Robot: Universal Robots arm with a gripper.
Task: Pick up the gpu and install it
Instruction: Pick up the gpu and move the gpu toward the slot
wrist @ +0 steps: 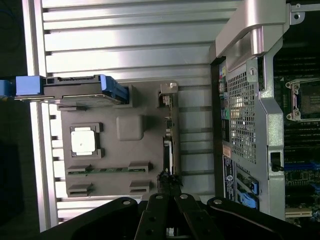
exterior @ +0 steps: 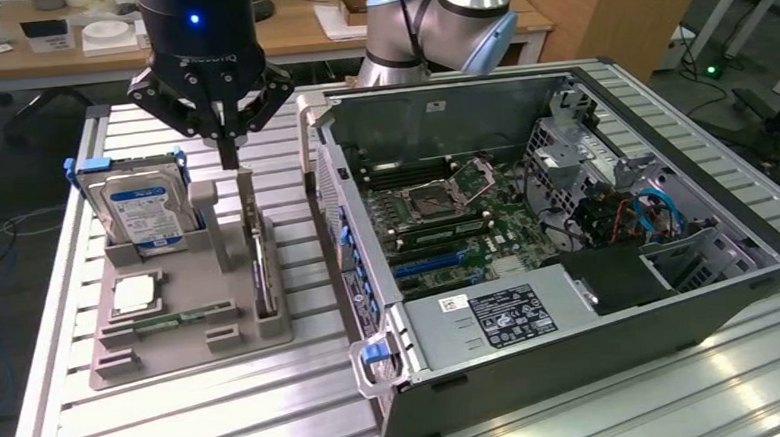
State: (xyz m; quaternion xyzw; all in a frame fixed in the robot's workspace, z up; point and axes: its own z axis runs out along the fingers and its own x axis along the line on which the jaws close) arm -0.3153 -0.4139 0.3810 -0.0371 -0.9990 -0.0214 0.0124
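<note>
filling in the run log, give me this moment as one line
claw: over gpu top end | gpu: upright on edge in gray holder, not installed | case: open beside holder

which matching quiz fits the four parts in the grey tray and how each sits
Things
1. boxy silver hard drive with blue label
2. square silver processor chip
3. thin dark gpu card with silver bracket
4. narrow green memory stick

Places
A. on edge under the black hand, nearest the open computer case
B. flat in a square recess
C. upright at the grey tray's far end, exterior view
D. in a long slot beside the chip

Pairs: 1-C, 2-B, 3-A, 4-D
</note>
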